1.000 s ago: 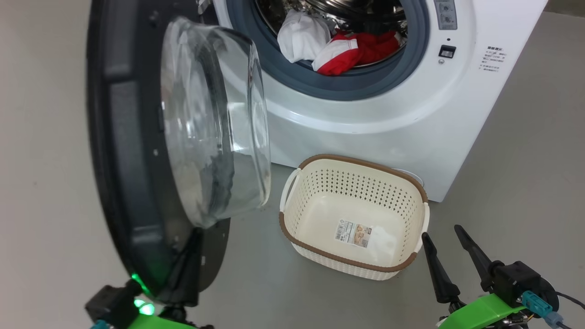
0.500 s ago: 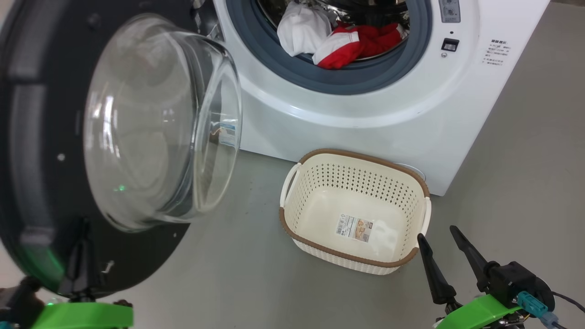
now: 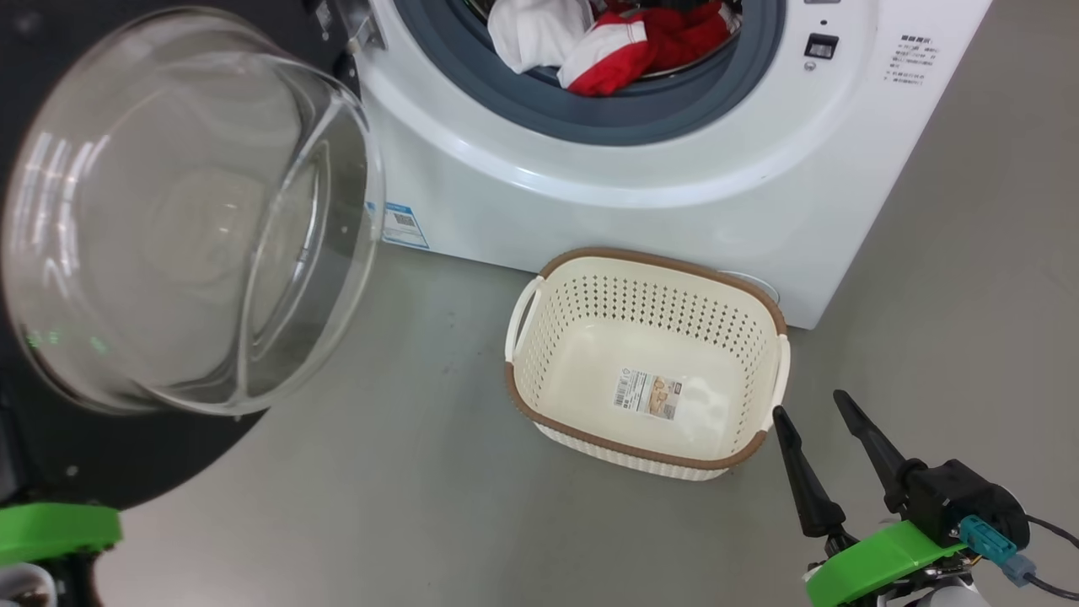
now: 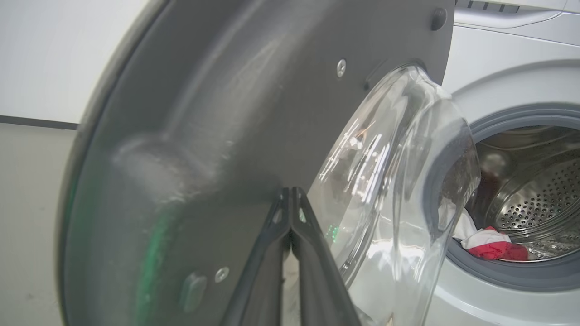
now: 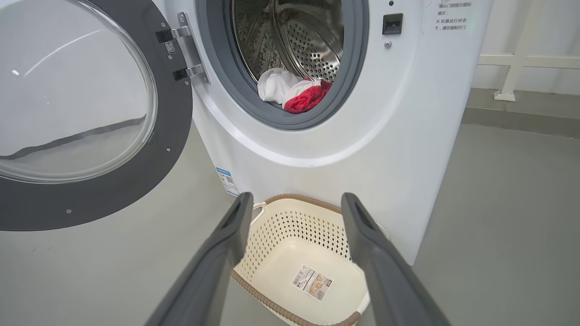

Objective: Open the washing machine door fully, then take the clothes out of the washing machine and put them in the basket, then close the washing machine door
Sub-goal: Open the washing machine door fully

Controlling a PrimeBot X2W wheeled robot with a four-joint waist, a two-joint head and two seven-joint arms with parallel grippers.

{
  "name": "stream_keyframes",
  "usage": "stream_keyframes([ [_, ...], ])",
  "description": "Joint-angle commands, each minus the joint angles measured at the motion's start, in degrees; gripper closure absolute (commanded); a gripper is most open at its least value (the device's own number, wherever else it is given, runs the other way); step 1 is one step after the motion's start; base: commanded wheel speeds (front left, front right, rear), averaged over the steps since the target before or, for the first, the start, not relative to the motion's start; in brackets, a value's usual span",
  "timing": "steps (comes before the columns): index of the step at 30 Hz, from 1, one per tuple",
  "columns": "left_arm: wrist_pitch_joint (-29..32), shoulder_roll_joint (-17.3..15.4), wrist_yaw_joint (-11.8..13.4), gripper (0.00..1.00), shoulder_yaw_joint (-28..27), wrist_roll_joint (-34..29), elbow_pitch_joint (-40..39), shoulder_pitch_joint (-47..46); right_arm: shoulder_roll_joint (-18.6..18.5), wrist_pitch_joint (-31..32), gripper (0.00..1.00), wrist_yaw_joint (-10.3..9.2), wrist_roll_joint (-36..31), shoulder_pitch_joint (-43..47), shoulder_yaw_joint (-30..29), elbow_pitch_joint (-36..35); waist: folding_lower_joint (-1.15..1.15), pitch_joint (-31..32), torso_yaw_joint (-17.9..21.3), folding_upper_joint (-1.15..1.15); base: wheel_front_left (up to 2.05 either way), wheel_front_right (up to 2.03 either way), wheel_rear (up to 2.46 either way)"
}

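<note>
The washing machine stands with its door swung out to the left, the glass bowl facing me. The clothes lie at the drum mouth: a red piece and a white piece, both also visible in the right wrist view. An empty basket sits on the floor in front of the machine. My left gripper is shut, its tips against the door's dark inner face. My right gripper hangs open just right of the basket, holding nothing.
Grey floor surrounds the machine and basket. A blue label sticker is on the machine's lower front. The door hinge is on the machine's left side. A white wall with a white rail frame stands behind on the right.
The door has swung further open to the left, with my left gripper following against it. The head view has shifted slightly. The right gripper has stayed in place.
</note>
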State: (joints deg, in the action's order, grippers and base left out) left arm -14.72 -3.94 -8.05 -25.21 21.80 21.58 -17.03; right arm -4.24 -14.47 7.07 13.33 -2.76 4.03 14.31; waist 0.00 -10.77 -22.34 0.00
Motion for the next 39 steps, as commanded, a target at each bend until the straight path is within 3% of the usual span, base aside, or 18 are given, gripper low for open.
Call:
stream_keyframes([
  [1,-0.28,-3.15,0.57,1.0,-2.89,-0.17,-0.85,-1.9,-0.46,-0.52,0.0,0.42,-0.67,-1.78,1.13,-1.53,0.0,-0.59,0.32,0.0,0.0,0.0,0.0],
  [8,-0.28,-5.27,0.57,1.0,-7.23,-1.38,3.0,-5.17,-0.59,-0.52,0.0,0.42,-1.14,-2.63,1.01,-1.66,0.0,-2.24,1.03,0.0,0.0,0.0,0.0],
  [16,-0.28,-7.65,0.56,1.0,-8.61,-1.51,6.48,-7.2,-0.53,-0.52,0.0,0.42,-1.17,-3.13,1.06,-1.9,0.0,-2.85,1.42,0.0,0.0,0.0,0.0],
  [39,-0.28,-4.99,0.56,1.0,-2.47,-0.44,3.22,-0.38,-0.2,-0.52,0.0,0.42,0.26,-2.55,1.65,-1.46,0.0,1.37,1.21,0.0,0.0,0.0,0.0],
])
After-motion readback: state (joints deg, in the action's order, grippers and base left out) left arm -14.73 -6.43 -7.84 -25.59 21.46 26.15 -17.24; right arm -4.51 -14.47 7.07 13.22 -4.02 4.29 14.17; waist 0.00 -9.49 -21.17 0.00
